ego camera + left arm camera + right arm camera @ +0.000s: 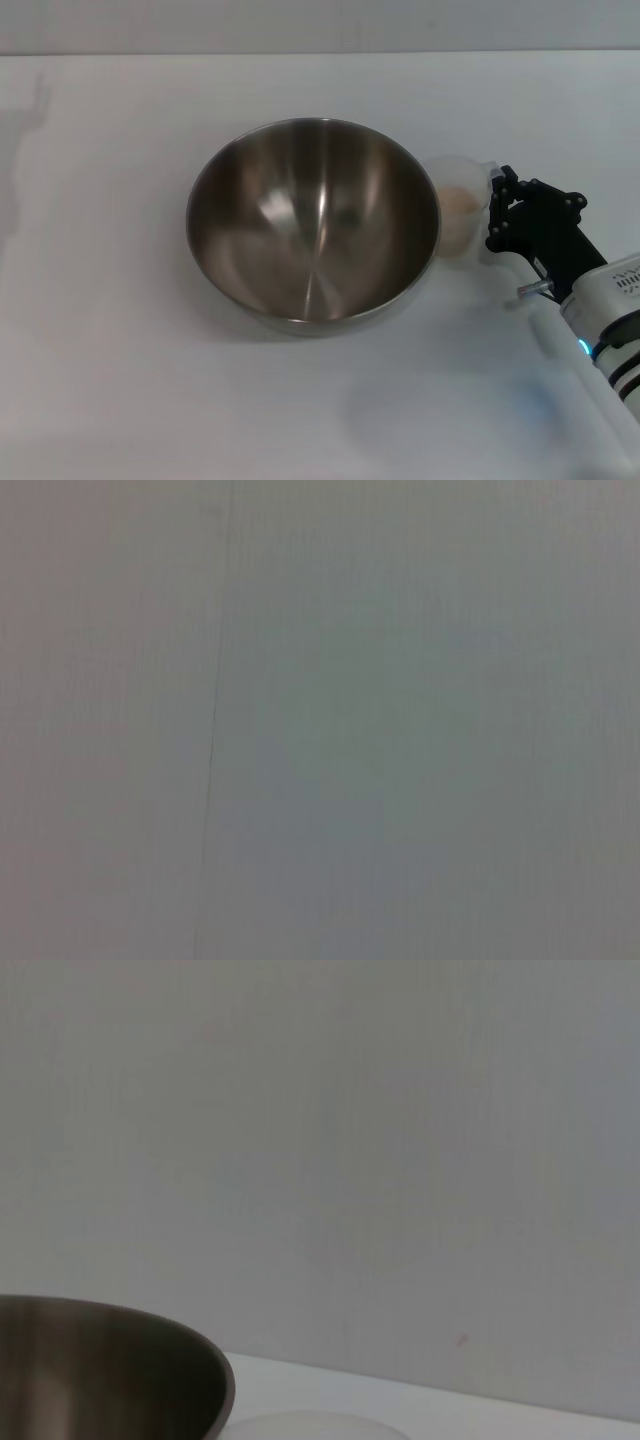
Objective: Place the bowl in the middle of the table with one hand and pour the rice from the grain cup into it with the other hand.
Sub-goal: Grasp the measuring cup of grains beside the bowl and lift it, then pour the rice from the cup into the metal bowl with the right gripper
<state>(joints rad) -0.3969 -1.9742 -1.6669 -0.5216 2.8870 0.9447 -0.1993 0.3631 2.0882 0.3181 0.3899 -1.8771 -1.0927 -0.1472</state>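
The steel bowl (312, 225) stands upright and empty in the middle of the white table (120, 380). The clear grain cup (458, 208) stands just right of the bowl, almost touching it, with beige rice (459, 197) inside. My right gripper (497, 208) is at the cup's right side, by its handle, with its black fingers (505, 180) nearly closed. The right wrist view shows the bowl's rim (110, 1360) and the cup's rim (310, 1425). My left gripper is out of view; its wrist view shows only a plain grey surface.
The table's far edge (320, 52) meets a grey wall. My right arm (610, 320) comes in from the lower right corner.
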